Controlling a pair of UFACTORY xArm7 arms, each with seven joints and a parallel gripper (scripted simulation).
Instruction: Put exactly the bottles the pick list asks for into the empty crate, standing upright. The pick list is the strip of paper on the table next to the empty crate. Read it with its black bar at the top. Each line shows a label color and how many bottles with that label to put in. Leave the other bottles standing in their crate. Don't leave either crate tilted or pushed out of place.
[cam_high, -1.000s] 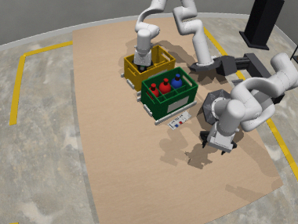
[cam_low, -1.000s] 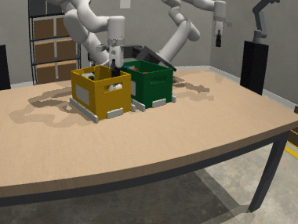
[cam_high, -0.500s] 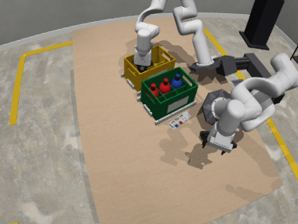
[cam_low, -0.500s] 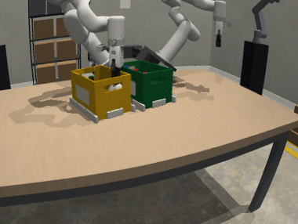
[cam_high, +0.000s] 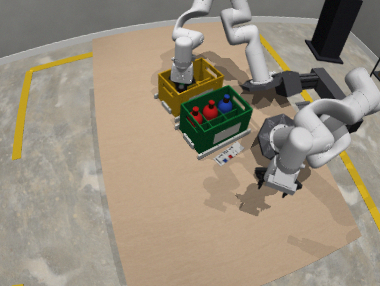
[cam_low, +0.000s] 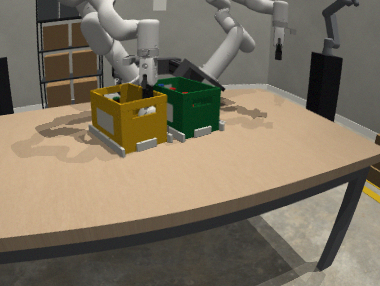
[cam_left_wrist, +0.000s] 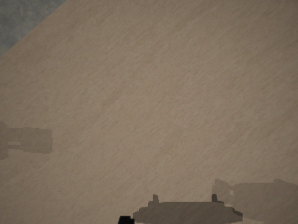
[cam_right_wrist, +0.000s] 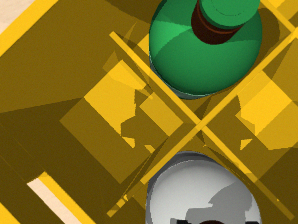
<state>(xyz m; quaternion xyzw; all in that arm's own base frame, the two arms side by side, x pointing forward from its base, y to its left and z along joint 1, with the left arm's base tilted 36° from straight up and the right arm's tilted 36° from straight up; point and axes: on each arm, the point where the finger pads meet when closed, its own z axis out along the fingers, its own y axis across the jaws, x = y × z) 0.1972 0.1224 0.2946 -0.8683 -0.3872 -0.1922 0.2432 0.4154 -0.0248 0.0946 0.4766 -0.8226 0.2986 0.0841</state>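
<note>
My right gripper (cam_high: 182, 88) (cam_low: 146, 94) (cam_right_wrist: 214, 222) is down inside the yellow crate (cam_high: 169, 102) (cam_low: 142, 132), shut on the neck of a white bottle (cam_right_wrist: 200, 187) (cam_low: 146, 111). The bottle stands in its compartment. A green bottle (cam_right_wrist: 200, 65) (cam_low: 116, 99) stands in another compartment of that crate. The green crate (cam_high: 206, 142) (cam_low: 202, 117) holds two red bottles (cam_high: 196, 118) (cam_high: 210, 111) and a blue bottle (cam_high: 225, 105), all upright. The pick list (cam_high: 229, 154) lies beside the green crate; blue and red marks show, its text is too small to read. My left gripper (cam_high: 273, 190) (cam_low: 278, 52) is open above the table.
The crates stand close together, level, between low grey stops (cam_high: 225, 144) (cam_low: 146, 145) on the table (cam_high: 150, 200) (cam_low: 225, 175). Yellow dividers (cam_right_wrist: 200, 124) run close beside the white bottle. The left arm stands near the green crate and the pick list.
</note>
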